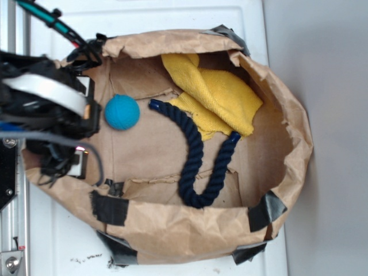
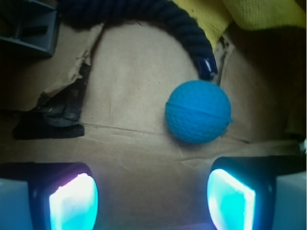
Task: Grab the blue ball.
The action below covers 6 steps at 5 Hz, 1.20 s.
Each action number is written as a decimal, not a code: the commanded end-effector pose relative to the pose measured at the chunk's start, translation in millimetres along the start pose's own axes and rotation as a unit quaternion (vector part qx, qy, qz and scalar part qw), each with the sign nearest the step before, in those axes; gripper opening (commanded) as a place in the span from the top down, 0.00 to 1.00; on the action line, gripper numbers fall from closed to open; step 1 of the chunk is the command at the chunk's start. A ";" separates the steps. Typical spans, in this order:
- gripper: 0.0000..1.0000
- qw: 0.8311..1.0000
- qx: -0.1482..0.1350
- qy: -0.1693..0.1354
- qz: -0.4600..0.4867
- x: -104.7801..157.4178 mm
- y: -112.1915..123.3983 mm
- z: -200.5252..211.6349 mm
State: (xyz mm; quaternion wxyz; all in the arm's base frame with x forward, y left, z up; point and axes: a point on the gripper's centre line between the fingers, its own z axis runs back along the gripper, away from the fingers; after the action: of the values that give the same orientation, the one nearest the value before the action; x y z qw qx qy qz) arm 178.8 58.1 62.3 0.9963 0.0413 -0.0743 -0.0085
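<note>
Gripper (image 2: pixel 152 201) jaws open, empty; blue ball (image 2: pixel 197 111) at 1 o'clock ahead, near rope (image 2: pixel 184 33) tip

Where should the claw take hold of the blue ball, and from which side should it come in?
Grip the blue ball across its widest middle, coming straight on from the open claw. It is round, so any pair of opposite sides will likely hold. The rope tip sits close behind it; both flanks look free.
</note>
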 end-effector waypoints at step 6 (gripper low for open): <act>0.00 0.998 -0.008 -0.012 0.066 66.5 6.1 6.7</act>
State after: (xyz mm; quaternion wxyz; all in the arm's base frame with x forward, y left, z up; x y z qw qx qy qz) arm 234.8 53.8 66.9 0.9960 0.0213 -0.0688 0.0526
